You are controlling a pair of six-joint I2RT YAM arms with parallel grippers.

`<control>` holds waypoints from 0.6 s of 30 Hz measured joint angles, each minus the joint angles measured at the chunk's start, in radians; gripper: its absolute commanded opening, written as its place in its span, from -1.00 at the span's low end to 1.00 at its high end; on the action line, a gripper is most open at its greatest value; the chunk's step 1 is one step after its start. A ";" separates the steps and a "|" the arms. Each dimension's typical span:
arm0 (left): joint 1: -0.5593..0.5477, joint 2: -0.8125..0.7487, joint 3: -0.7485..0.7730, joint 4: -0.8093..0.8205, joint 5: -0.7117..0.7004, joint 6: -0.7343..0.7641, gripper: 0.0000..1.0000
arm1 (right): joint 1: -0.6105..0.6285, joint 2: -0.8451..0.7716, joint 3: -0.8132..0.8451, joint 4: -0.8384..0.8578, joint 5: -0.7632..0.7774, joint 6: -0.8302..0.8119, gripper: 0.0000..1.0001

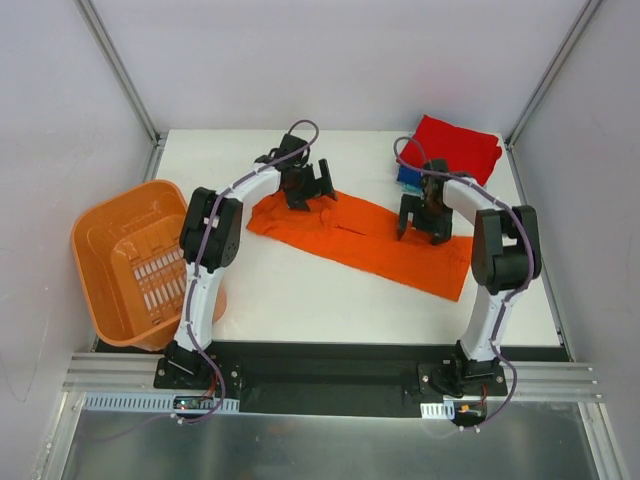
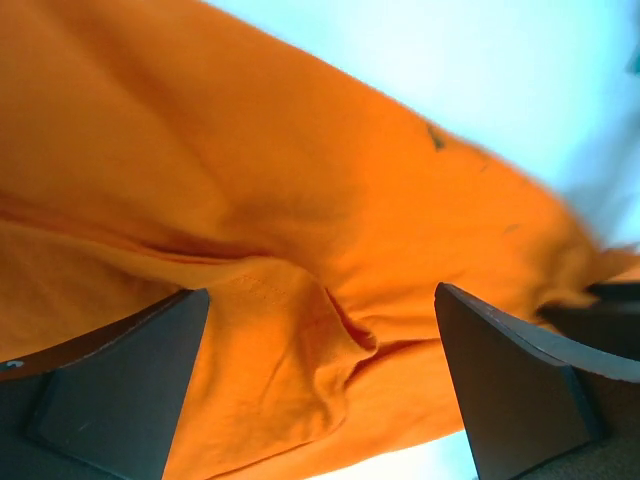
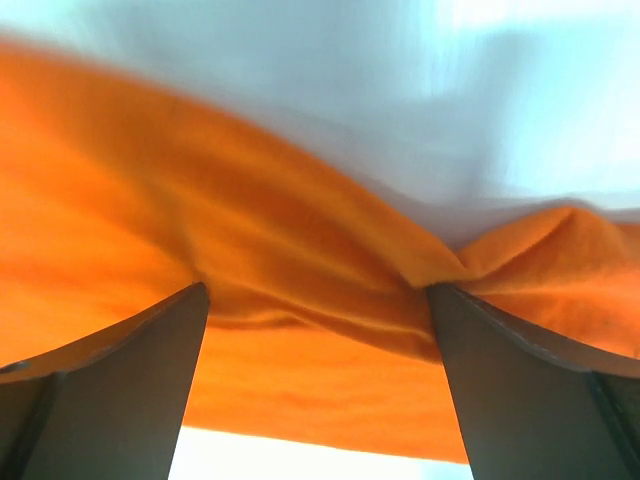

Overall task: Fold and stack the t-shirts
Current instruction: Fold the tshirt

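Lying on the bench (image 1: 300, 290): the orange t-shirt (image 1: 360, 240), spread as a long creased band that runs diagonally from far left of centre to near right; the left wrist view shows small dark specks on it.
Left end effector (image 1: 318, 195): jaws wide apart, pointing down over the shirt's far left end; a rumpled fold of cloth lies between its fingers (image 2: 110, 390), and nothing is pinched.
Right end effector (image 1: 422, 234): jaws also wide apart, over the shirt's far edge toward its right end; a ridge of cloth runs between them, ungripped.
Red t-shirt (image 1: 458, 148): folded, at the far right corner of the bench.
Blue t-shirt (image 1: 408, 176): folded, showing at the red one's near left edge, mostly hidden by the right arm.
Basket (image 1: 100, 235): orange slotted plastic, at the bench's left edge, well apart from the shirts.
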 measured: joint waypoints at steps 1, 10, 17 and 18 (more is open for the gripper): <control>0.007 0.021 0.026 0.004 0.012 -0.009 0.99 | 0.006 -0.040 -0.057 0.008 -0.012 0.013 0.93; 0.017 0.260 0.386 0.000 0.158 -0.100 0.99 | 0.294 -0.423 -0.549 0.095 -0.095 0.202 0.93; -0.034 0.428 0.631 0.036 0.206 -0.222 0.99 | 0.640 -0.464 -0.586 0.137 -0.130 0.323 0.93; -0.038 0.433 0.639 0.049 0.203 -0.231 0.99 | 0.647 -0.470 -0.583 0.132 -0.126 0.333 0.93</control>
